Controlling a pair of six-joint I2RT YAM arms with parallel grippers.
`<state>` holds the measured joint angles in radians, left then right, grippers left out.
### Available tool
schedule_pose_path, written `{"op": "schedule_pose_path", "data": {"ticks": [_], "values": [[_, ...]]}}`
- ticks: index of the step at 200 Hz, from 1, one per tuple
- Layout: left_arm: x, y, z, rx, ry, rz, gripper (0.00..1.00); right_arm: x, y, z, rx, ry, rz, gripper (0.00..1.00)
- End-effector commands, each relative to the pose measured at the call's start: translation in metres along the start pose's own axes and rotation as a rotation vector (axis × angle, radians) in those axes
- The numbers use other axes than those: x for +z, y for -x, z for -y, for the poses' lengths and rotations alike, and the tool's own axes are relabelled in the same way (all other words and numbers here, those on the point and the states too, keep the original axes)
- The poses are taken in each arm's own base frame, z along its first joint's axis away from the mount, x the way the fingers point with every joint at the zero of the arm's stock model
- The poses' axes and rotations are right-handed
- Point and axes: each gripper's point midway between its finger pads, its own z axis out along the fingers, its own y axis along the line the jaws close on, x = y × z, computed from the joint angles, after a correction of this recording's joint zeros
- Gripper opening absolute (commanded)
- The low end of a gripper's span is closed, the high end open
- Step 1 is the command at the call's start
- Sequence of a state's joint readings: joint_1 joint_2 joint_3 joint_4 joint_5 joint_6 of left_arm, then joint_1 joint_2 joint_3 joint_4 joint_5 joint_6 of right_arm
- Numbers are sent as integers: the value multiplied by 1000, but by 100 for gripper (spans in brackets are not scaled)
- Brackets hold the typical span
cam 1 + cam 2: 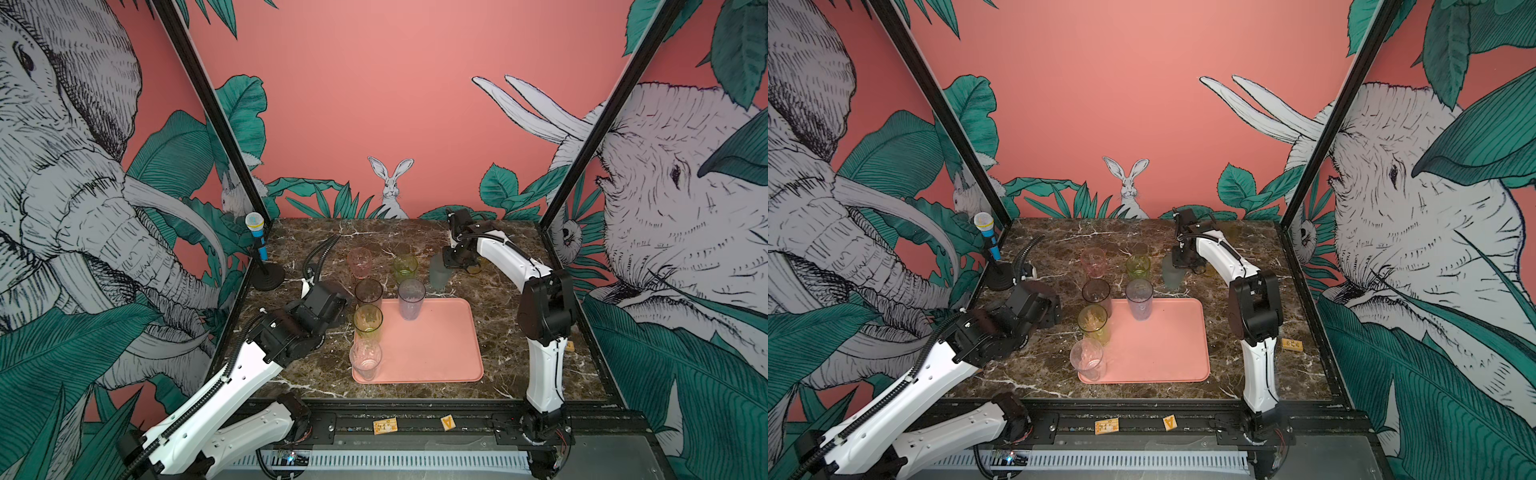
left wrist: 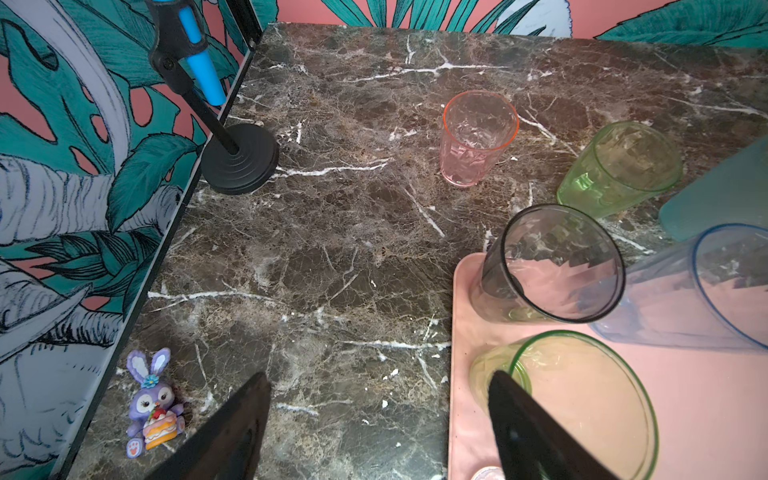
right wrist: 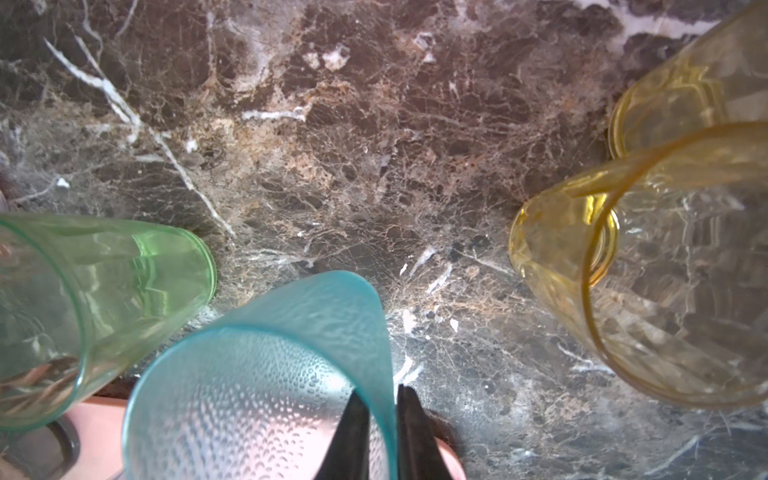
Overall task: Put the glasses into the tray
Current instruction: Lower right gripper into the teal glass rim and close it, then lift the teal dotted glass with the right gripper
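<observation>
Glasses [image 1: 1139, 299]: four stand in the tray [image 1: 440, 345]: smoky grey glass [image 1: 368, 291], tall green glass [image 1: 368, 322], clear glass [image 1: 365, 358], lilac-blue glass [image 1: 411, 298]. Outstanding on the desk [image 1: 498, 324] beyond it: pink glass [image 1: 359, 262], short green glass [image 1: 405, 268], two amber glasses [image 3: 552, 249]. Right claw [image 3: 380, 399] pinches the teal glass [image 3: 257, 374] by its wall, just past the tray's far edge. Left claw [image 2: 378, 382] spread, empty, beside the tray. Judged: under half complete.

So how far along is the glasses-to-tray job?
Done: four glasses stand on the tray: smoky, yellow-green, clear, lilac. In hand: the right tool pinches the teal glass by its wall, behind the tray. To do: pink, short green, two amber glasses. The left tool is open, empty.
</observation>
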<state>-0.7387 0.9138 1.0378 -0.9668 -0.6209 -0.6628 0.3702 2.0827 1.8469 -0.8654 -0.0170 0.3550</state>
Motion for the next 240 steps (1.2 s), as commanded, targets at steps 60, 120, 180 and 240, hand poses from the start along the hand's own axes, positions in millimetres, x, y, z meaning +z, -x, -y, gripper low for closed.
{"op": "schedule_pose_path", "data": {"ticks": [60, 120, 180, 240], "values": [[0, -6, -6, -18, 12, -3, 84, -11, 10, -1, -9, 15, 15, 0], [0, -5, -6, -24, 5, -3, 84, -43, 10, -3, -45, 30, 36, 0], [-1, -4, -5, -27, -1, 1, 84, -94, 1, 2, -52, 27, 68, 0], [-3, -2, -3, -35, -18, 2, 83, -152, -21, 5, -60, 64, 112, 0]]}}
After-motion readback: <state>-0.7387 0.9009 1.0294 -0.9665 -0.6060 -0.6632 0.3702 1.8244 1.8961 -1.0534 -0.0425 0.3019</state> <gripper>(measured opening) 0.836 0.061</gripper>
